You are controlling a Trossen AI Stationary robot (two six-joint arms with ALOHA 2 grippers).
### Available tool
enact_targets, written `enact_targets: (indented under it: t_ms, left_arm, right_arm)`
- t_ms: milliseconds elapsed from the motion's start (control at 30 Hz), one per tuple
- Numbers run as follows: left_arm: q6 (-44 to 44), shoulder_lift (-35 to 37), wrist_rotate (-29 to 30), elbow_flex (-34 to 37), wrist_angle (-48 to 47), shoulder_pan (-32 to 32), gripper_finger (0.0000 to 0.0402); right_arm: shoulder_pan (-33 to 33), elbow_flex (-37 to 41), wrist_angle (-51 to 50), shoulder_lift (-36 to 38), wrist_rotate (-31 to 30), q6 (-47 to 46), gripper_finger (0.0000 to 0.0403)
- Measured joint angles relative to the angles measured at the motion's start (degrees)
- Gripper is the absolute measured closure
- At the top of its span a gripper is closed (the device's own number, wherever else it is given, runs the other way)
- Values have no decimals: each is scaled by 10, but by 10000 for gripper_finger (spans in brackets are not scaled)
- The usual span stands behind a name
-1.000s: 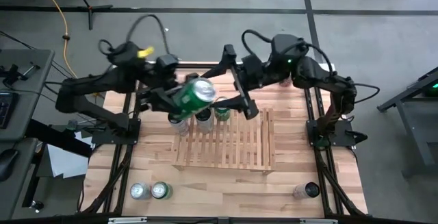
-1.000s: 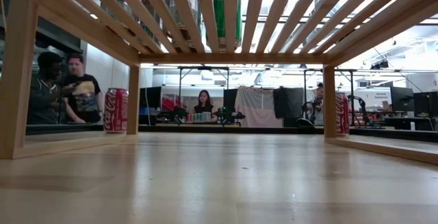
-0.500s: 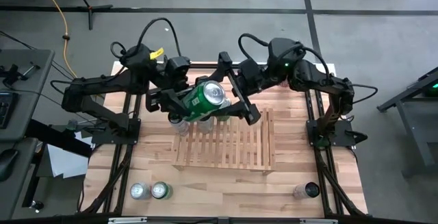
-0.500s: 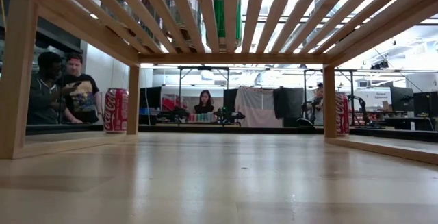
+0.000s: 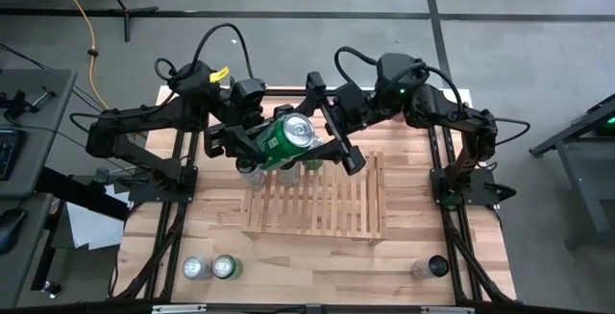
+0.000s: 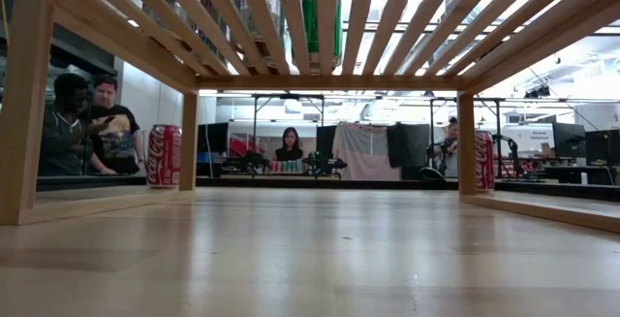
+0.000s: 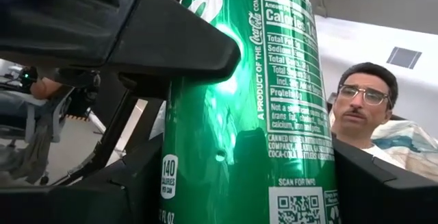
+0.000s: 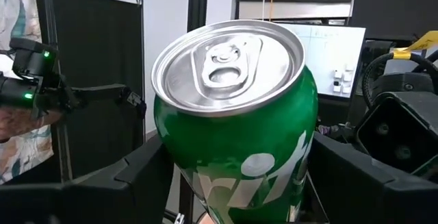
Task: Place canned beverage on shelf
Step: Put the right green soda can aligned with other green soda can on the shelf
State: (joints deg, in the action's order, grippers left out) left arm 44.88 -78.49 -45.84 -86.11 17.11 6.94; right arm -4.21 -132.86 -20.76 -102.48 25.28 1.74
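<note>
Left gripper pinches the green can by its sides, tilted in the air above the shelf's far edge; right gripper brackets the same can, seemingly for a handover, contact unclear.

Robotics lab: concrete floor, workstations, people.

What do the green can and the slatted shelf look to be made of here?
Green can: apparently thin metal, likely aluminium; bare silvery lid with pull tab, glossy printed green wall that mirrors its surroundings. Shelf: pale wood, seemingly unpainted and matte; narrow parallel slats with gaps, with grain visible in the low view.
</note>
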Motion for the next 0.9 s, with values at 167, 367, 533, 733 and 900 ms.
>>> enact_targets:
  t_ms: [167,367,533,733,900]
  left_arm:
    - [-18,1,14,0,-2,7,28]
    - [10,11,-1,-12,-10,54,30]
    - [7,45,-38,-26,-51,116,30]
    - [-103,125,-13,-27,-169,195,29]
    - [-245,199,110,-27,-372,221,28]
  right_arm:
    - [-1,0,-7,4,-12,-3,128]
    - [1,-1,-47,26,-2,9,128]
    - [0,-3,-123,69,-17,18,128]
    - [-23,-2,-344,100,-158,-2,128]
    - [-40,-2,-510,92,-207,-70,128]
